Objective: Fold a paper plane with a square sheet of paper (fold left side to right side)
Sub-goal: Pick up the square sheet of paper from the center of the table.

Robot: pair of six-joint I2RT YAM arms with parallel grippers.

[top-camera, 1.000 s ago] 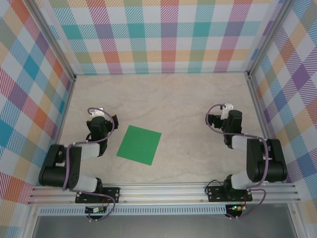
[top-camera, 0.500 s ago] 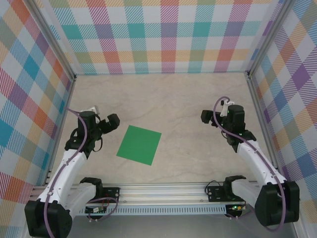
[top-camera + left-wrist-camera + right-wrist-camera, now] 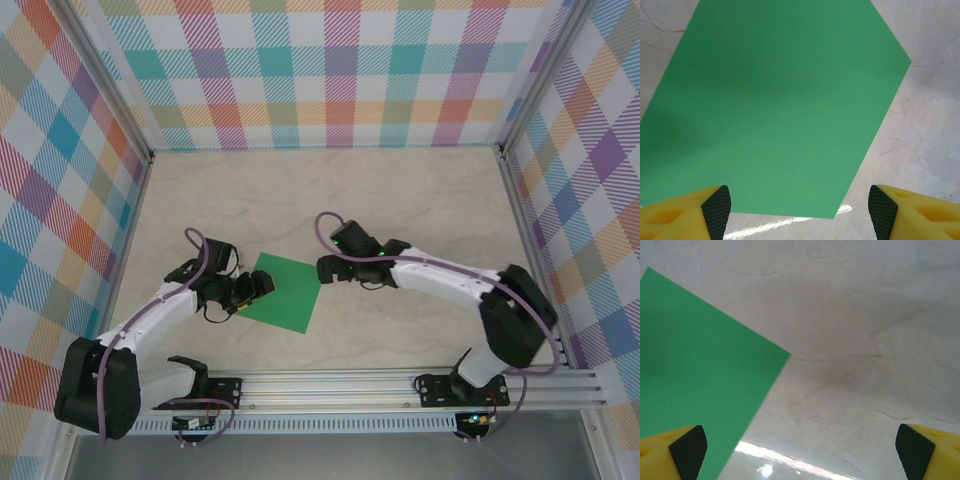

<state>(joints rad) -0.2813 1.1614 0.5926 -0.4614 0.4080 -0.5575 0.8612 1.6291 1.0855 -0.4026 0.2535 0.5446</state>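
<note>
While the green sheet of paper [image 3: 285, 295] lies flat and unfolded on the table [image 3: 400, 200], turned a little askew (square, so no long axis to speak of), its left edge sits just at the tips of the left gripper [image 3: 256, 287], which is spread wide and holds nothing. That arm looks better placed to lift this edge rightward. The right gripper [image 3: 325, 268], also wide open and empty, hovers at the sheet's far right corner.
</note>
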